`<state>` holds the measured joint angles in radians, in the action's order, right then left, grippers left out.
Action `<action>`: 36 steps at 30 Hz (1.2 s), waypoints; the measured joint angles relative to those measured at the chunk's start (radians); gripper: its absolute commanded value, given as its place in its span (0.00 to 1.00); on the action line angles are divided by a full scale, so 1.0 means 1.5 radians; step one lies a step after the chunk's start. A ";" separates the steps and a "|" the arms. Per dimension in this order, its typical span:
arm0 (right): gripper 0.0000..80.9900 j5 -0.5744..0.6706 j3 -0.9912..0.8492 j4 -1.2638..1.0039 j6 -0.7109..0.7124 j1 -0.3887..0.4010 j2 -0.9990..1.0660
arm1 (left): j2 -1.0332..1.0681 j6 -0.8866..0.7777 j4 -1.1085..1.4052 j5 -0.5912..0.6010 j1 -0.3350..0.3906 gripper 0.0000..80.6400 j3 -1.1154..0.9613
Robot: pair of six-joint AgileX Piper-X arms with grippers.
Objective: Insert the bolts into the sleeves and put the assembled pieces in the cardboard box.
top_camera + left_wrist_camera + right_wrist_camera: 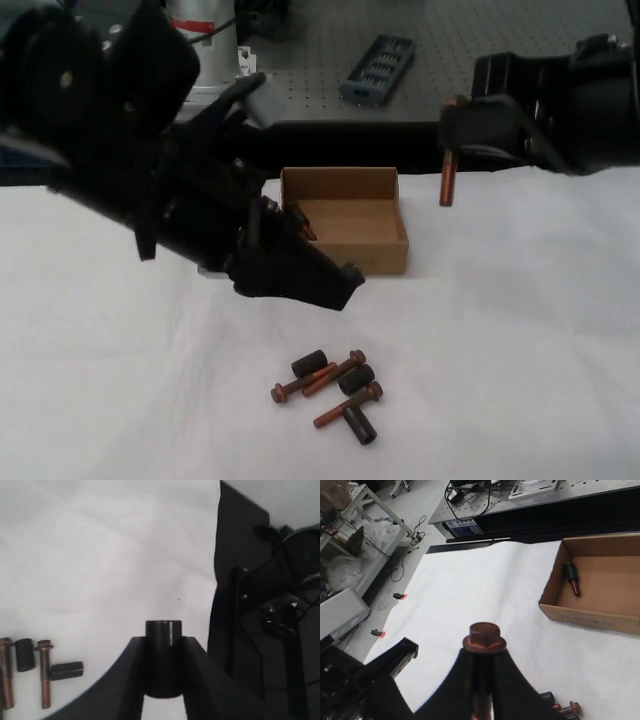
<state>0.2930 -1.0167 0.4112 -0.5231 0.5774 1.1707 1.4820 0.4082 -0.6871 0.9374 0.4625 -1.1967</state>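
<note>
Though matte, cylindrical sleeve [163, 657], hex-headed bolt [484, 637]

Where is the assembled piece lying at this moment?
The assembled piece lies inside the cardboard box, near its left wall in the high view.

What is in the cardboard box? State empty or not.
Not empty: one sleeved bolt lies inside the cardboard box, near a side wall.

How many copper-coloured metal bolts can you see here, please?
5. One bolt is in the right gripper, one sleeved bolt lies in the brown cardboard box, and three bolts lie loose on the white cloth. The left arm may hide more.
</note>
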 measured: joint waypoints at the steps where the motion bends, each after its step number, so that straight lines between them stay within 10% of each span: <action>1: 0.02 0.002 0.000 -0.005 -0.005 0.000 0.002 | -0.015 -0.023 0.034 0.007 0.000 0.01 0.019; 17: 0.02 0.057 0.000 -0.160 -0.106 0.000 0.075 | -0.097 -0.459 0.552 0.004 -0.046 0.01 0.177; 36: 0.02 0.066 0.000 -0.243 -0.150 0.000 0.083 | -0.097 -0.469 0.564 0.003 -0.050 0.01 0.185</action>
<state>0.3914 -1.0167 0.0463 -0.7476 0.5774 1.2948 1.3363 -0.2956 0.1596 0.9415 0.3876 -0.9192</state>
